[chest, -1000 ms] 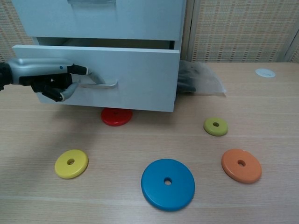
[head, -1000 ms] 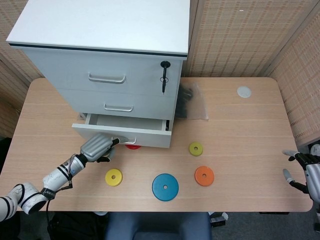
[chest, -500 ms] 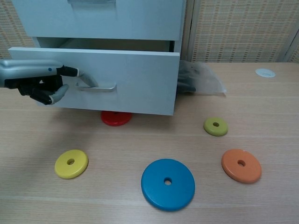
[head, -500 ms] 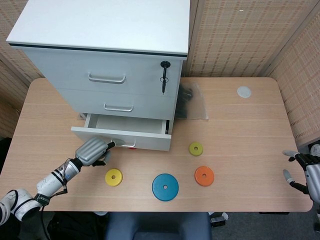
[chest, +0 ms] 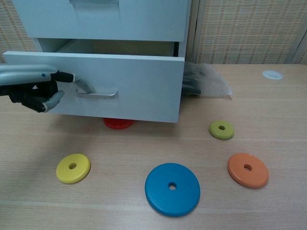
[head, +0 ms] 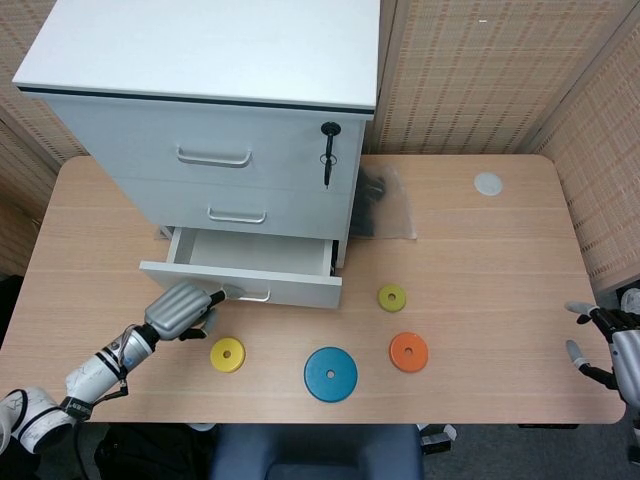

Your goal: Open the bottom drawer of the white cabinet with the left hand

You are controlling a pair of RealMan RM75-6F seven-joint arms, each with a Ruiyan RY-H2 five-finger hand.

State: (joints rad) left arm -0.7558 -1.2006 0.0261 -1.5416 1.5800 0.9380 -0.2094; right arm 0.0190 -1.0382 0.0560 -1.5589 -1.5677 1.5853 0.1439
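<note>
The white cabinet (head: 200, 60) stands at the table's back left. Its bottom drawer (head: 290, 288) is pulled partly out, and the inside (head: 250, 248) looks empty. In the chest view the drawer front (chest: 139, 81) overhangs the table. My left hand (head: 180, 310) is at the drawer's left front, fingers curled, with a fingertip (chest: 67, 76) hooked at the left end of the metal handle (chest: 98, 94). My right hand (head: 605, 345) hangs off the table's right edge, fingers apart and holding nothing.
A red disc (chest: 118, 123) lies partly under the drawer. In front of it lie a yellow disc (head: 227, 353), a blue disc (head: 331, 374), an orange disc (head: 408, 351) and a green disc (head: 392, 297). A plastic bag (head: 385, 205) sits right of the cabinet, a white lid (head: 488, 183) further right.
The bottom drawer has slid further out toward me, drawn by my left hand, which moved nearer and to the left. The red disc is more covered. The right hand has not moved.
</note>
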